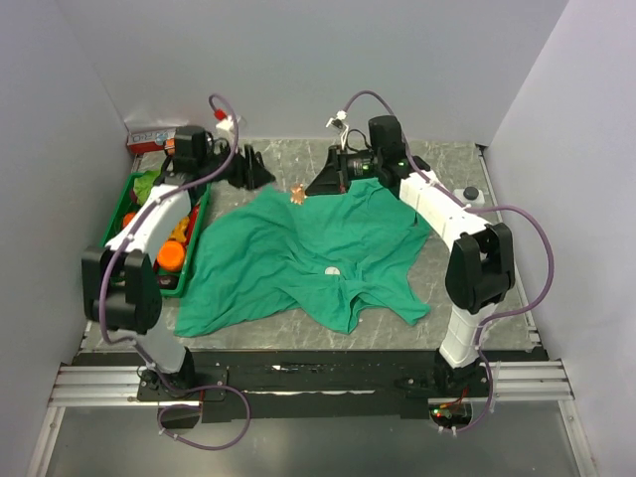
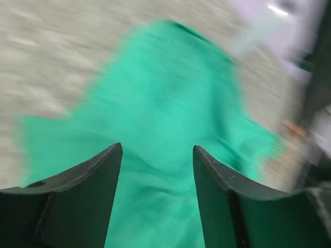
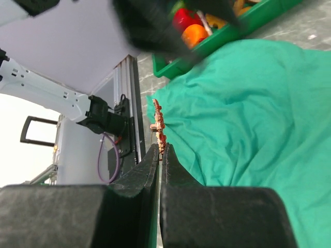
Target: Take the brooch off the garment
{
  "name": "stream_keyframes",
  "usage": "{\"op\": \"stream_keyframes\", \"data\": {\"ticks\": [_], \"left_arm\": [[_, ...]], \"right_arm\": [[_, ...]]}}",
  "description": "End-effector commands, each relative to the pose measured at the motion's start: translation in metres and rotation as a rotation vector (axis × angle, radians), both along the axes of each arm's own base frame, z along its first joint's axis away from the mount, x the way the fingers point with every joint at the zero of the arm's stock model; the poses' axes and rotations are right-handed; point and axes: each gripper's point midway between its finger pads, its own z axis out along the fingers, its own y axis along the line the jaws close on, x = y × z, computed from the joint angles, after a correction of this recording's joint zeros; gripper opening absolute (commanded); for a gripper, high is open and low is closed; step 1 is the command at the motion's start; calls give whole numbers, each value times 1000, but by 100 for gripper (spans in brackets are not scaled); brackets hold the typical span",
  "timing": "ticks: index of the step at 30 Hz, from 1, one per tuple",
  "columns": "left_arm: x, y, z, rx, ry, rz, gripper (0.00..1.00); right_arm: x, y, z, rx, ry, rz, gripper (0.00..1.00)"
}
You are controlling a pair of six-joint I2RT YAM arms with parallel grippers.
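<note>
**Right fingers pinch the brooch above the shirt**

The right gripper [image 3: 161, 150] has its two fingers pressed flat together. Its wrist view shows the near end of the small orange-gold brooch [image 3: 158, 126] caught at the seam between the tips. The rest of the ornament stands up beyond them, edge-on. It is held in the air, clear of the teal-green T-shirt [image 3: 248, 119].

From above, the brooch [image 1: 297, 194] shows against the garment's far edge, between the two grippers. The right gripper [image 1: 316, 185] is just beside it.

The left gripper [image 2: 158, 150] has its fingers apart with nothing between them. Its wrist view is blurred and shows green fabric, the grey table and part of the other arm. In the overhead view the left gripper [image 1: 260, 177] is near the shirt's far left corner.

The T-shirt [image 1: 308, 258] is spread wrinkled across the grey marbled table [image 1: 298, 159]. A green bin [image 3: 232, 35] stands at the shirt's left side and holds orange and red items.
</note>
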Motion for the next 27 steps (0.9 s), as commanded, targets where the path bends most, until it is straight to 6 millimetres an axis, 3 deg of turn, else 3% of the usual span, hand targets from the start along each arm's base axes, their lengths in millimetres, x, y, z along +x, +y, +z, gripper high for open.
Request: {"op": "stream_keyframes", "data": {"ticks": [1, 4, 5, 6, 8, 9, 11, 20, 27], "left_arm": [[96, 56, 11, 188, -159, 376, 63], [135, 73, -10, 265, -147, 469, 65], [145, 75, -7, 280, -168, 483, 65], [154, 77, -22, 294, -157, 492, 66], [165, 81, -27, 319, -175, 518, 67], [171, 83, -42, 334, -155, 522, 67], [182, 90, -56, 358, -144, 560, 68], [205, 92, -90, 381, -120, 583, 74], [219, 93, -109, 420, -129, 571, 70]], "right_arm": [[3, -9, 14, 11, -67, -7, 0], [2, -15, 14, -3, -84, -25, 0], [2, -17, 13, -10, -91, -32, 0], [2, -20, 11, -18, -90, -39, 0], [-1, -25, 9, -30, -97, -50, 0], [0, -28, 8, -34, -97, -59, 0], [-3, -34, 7, -47, -102, -72, 0], [-16, -49, 0, -80, -114, -104, 0], [-18, -54, -3, -113, -137, -119, 0]]}}
